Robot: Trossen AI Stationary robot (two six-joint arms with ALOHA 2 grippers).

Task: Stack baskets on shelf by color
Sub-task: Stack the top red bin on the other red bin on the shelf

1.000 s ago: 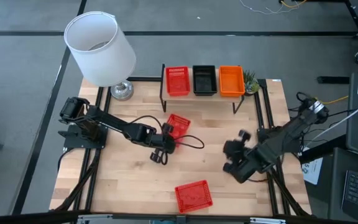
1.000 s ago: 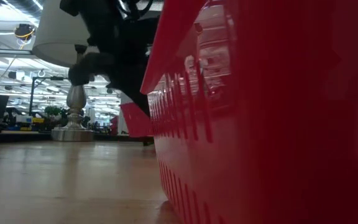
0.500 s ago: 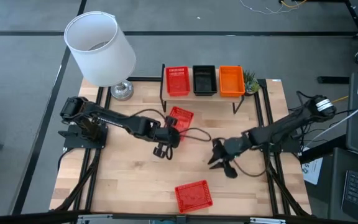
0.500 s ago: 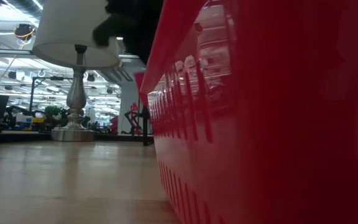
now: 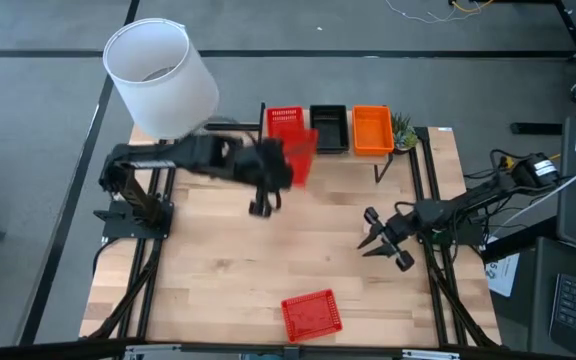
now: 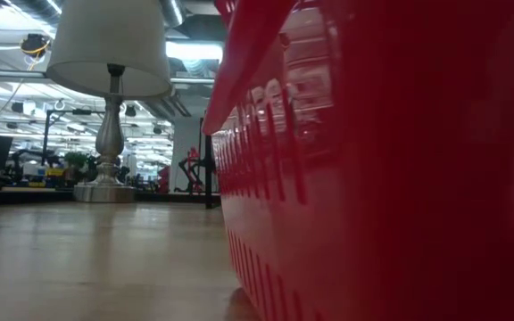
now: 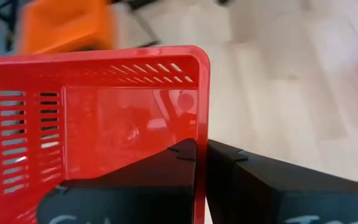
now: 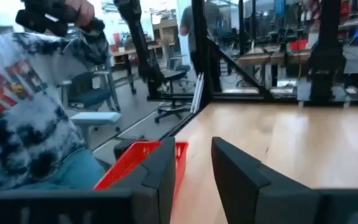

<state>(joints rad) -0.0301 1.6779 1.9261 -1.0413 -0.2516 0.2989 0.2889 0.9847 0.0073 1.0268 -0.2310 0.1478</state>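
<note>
Wooden table (image 5: 218, 270) under both arms, a white lamp (image 5: 161, 76) at its far left corner. Along the far edge, the shelf (image 5: 343, 160) carrying a red basket (image 5: 281, 118), a black basket (image 5: 329, 128) and an orange basket (image 5: 371, 129) side by side, a small plant (image 5: 403, 129) just right of them. Left gripper (image 7: 199, 163) raised near the shelf's left end, clamped on the rim of a second red basket (image 5: 296, 158), one finger on each side of its wall. Third red basket (image 5: 311, 314) flat on the table at the near edge, middle. Right gripper (image 5: 380, 240) raised over the table's right side, fingers spread, grasping nothing.
</note>
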